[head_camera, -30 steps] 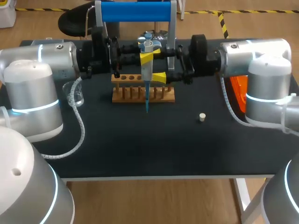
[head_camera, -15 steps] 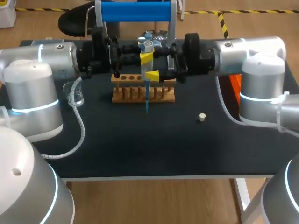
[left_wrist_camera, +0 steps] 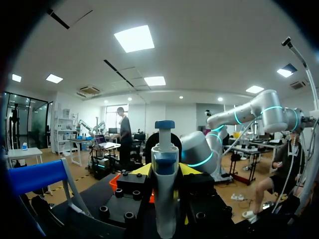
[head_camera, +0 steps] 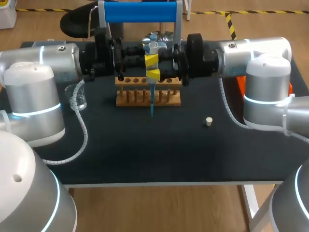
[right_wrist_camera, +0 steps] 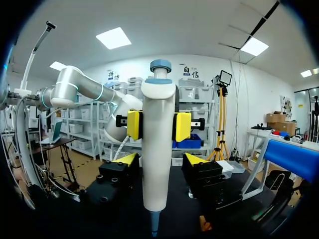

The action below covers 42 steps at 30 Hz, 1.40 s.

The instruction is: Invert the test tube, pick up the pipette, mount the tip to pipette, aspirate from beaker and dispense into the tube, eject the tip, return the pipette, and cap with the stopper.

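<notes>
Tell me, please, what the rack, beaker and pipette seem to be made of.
The rack looks like matt brown wood, with slats and drilled holes. The beaker is clear glass or plastic; the table shows through it. The pipette seems smooth, slightly glossy white plastic with a blue tip.

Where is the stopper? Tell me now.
In the head view the stopper lies on the right half of the table, right of the wooden rack and nearer the front edge, touching nothing else.
</notes>
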Tool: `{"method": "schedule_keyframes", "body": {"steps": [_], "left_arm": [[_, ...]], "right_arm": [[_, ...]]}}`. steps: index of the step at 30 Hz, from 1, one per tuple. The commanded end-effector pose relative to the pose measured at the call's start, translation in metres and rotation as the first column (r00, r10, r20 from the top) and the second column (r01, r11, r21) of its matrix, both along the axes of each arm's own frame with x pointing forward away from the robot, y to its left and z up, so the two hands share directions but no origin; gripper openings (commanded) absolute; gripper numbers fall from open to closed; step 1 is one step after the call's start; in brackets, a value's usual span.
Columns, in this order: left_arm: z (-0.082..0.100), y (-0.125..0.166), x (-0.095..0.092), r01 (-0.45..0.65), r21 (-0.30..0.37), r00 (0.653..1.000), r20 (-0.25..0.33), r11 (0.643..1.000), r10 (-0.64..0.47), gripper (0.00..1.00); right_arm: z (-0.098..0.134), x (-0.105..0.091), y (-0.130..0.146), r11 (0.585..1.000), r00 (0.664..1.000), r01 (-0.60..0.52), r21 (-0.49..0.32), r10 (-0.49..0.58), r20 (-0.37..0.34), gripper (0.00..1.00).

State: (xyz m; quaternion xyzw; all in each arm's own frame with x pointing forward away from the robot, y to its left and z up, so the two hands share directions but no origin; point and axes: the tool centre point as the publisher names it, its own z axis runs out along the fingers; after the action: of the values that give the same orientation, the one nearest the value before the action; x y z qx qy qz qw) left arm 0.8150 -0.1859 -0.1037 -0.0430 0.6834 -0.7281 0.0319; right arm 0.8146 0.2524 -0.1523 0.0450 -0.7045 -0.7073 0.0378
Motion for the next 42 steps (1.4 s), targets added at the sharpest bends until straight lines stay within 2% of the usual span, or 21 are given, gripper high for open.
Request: {"method": "schedule_keyframes", "body": {"steps": [1,10,11,17,19,20,29,30,31,42], "left_arm": [[0.000,0.000,0.000,0.000,-0.001,1.000,0.001,1.000,0.000,0.00],[0.000,0.000,0.000,0.000,-0.001,1.000,0.001,1.000,0.000,0.00],[0.000,0.000,0.000,0.000,-0.001,1.000,0.001,1.000,0.000,0.00],[0.000,0.000,0.000,0.000,-0.001,1.000,0.001,1.000,0.000,0.00],[0.000,0.000,0.000,0.000,-0.001,1.000,0.001,1.000,0.000,0.00],[0.000,0.000,0.000,0.000,-0.001,1.000,0.001,1.000,0.000,0.00],[0.000,0.000,0.000,0.000,-0.001,1.000,0.001,1.000,0.000,0.00],[0.000,0.000,0.000,0.000,-0.001,1.000,0.001,1.000,0.000,0.71],[0.000,0.000,0.000,0.000,-0.001,1.000,0.001,1.000,0.000,1.00],[0.000,0.000,0.000,0.000,-0.001,1.000,0.001,1.000,0.000,1.00]], "right_arm": [[-0.001,0.001,0.003,1.000,1.000,-0.006,0.004,0.006,0.000,0.49],[0.001,0.000,0.005,1.000,1.000,-0.030,0.011,0.030,-0.005,0.38],[0.001,0.000,0.005,0.999,0.999,-0.032,0.011,0.032,-0.006,0.32],[0.001,0.000,0.005,0.998,0.998,-0.056,0.012,0.056,-0.015,0.17],[0.001,0.000,0.005,0.998,0.998,-0.061,0.011,0.062,-0.017,0.04],[0.001,0.000,0.005,0.998,0.998,-0.064,0.012,0.065,-0.019,0.00],[0.001,-0.001,0.006,0.994,0.994,-0.105,0.005,0.106,-0.015,0.00],[0.001,-0.002,0.006,0.994,0.994,-0.110,0.002,0.110,-0.015,0.00],[0.000,-0.002,0.006,0.994,0.994,-0.112,0.001,0.112,-0.015,0.00],[0.003,0.000,-0.009,0.988,0.988,-0.156,-0.003,0.156,0.006,0.00]]}}
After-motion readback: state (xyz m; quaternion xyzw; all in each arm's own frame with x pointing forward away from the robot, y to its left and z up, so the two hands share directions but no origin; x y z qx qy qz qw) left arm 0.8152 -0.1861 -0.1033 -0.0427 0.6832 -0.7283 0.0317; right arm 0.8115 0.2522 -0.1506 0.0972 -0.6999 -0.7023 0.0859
